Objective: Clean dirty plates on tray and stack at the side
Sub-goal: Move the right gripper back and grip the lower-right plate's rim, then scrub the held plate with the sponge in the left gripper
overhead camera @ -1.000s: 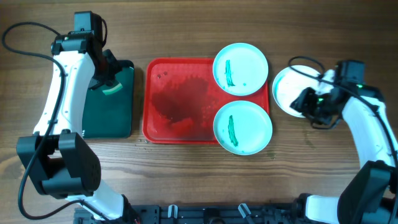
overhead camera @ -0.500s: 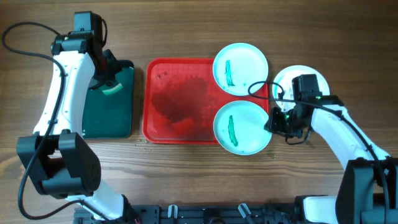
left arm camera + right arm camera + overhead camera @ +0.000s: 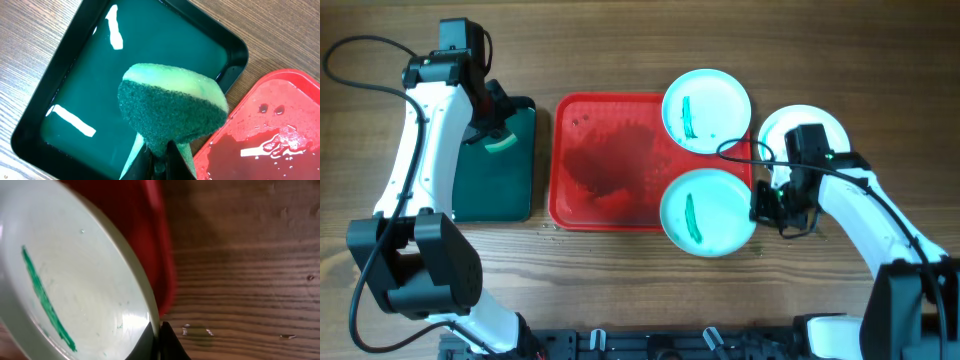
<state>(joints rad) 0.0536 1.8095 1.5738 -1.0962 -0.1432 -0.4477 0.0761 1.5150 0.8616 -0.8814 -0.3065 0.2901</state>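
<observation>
The red tray [image 3: 605,160] lies mid-table, wet inside. Two pale aqua plates with green smears rest on its right side: the far plate [image 3: 707,110] and the near plate [image 3: 708,212]. My right gripper [image 3: 760,205] is shut on the near plate's right rim [image 3: 150,305], and the plate looks slightly lifted. A white plate [image 3: 782,135] lies on the table to the right, partly under my right arm. My left gripper [image 3: 492,130] is shut on a green sponge [image 3: 172,112] above the dark green tray [image 3: 75,90].
The dark green tray [image 3: 495,185] holds liquid at the left. Water drops [image 3: 197,330] sit on the wood beside the red tray's edge [image 3: 162,255]. A cable [image 3: 740,145] loops over the red tray's right corner.
My right arm swung left from the white plate to the near aqua plate and closed on its rim. That plate has shifted slightly toward the table's front. The left arm has not moved.
</observation>
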